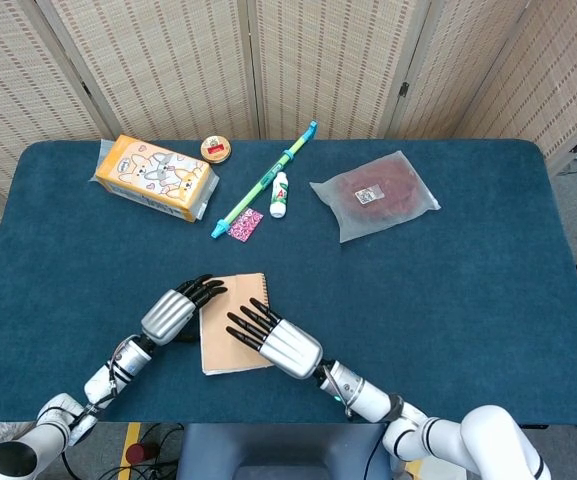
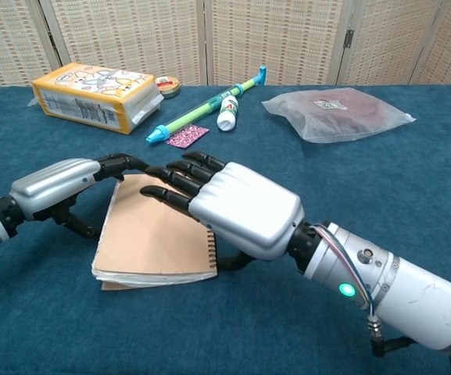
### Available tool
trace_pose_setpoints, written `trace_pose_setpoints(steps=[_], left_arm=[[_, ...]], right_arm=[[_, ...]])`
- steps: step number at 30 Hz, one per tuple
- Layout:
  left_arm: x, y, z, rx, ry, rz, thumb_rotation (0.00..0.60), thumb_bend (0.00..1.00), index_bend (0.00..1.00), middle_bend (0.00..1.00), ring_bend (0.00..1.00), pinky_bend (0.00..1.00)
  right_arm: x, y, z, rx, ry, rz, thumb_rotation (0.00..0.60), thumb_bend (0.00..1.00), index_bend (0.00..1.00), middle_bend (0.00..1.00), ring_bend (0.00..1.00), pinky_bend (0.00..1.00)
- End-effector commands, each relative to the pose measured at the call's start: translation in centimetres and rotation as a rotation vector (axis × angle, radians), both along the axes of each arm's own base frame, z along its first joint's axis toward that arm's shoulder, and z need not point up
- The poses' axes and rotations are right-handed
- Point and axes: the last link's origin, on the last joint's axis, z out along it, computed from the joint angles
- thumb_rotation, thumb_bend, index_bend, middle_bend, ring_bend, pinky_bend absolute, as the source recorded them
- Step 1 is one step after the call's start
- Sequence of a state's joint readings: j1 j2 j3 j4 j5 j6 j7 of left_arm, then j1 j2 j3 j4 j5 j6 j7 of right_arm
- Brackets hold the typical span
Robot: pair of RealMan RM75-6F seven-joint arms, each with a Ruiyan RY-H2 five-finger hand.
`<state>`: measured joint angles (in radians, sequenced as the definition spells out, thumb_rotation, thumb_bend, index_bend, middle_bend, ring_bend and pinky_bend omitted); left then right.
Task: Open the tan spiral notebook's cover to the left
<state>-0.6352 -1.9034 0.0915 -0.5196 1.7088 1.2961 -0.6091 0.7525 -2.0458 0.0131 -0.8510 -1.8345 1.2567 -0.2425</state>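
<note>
The tan spiral notebook (image 1: 230,318) (image 2: 143,238) lies closed on the blue table, its spiral binding on the right edge. My right hand (image 1: 274,343) (image 2: 237,207) rests on the cover from the right. Its fingers are spread flat over the cover and its thumb is curled against the spiral edge. The left side looks slightly raised in the chest view. My left hand (image 1: 173,312) (image 2: 57,183) sits at the notebook's left edge, fingertips touching the far left corner and thumb hanging beside the edge. It holds nothing.
At the back of the table (image 1: 448,300) lie an orange snack pack (image 1: 158,177), a small round tin (image 1: 216,149), a green-blue pen-like tube (image 1: 266,178), a small white bottle (image 1: 279,194), a pink sachet (image 1: 245,224) and a clear bag of red contents (image 1: 373,193).
</note>
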Motion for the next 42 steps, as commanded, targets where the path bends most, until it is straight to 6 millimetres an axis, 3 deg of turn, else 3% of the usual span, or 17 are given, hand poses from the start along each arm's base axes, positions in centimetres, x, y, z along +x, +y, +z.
trace_pose_setpoints(steps=[1, 13, 42], left_arm=[[0.2, 0.0, -0.1, -0.007, -0.019, 0.005, 0.6, 0.17, 0.17, 0.14, 0.08, 0.24], [1.0, 0.1, 0.3, -0.033, -0.14, 0.011, 0.6, 0.19, 0.27, 0.14, 0.08, 0.24], [1.4, 0.6, 0.7, -0.054, -0.23, 0.022, 0.6, 0.61, 0.47, 0.17, 0.09, 0.24]], right_arm=[[0.0, 0.1, -0.1, -0.003, 0.001, 0.007, 0.6, 0.0, 0.0, 0.0, 0.0, 0.0], [0.0, 0.1, -0.3, -0.012, -0.011, 0.02, 0.6, 0.0, 0.0, 0.0, 0.0, 0.0], [0.2, 0.0, 0.3, -0.051, -0.023, 0.072, 0.6, 0.0, 0.0, 0.0, 0.0, 0.0]])
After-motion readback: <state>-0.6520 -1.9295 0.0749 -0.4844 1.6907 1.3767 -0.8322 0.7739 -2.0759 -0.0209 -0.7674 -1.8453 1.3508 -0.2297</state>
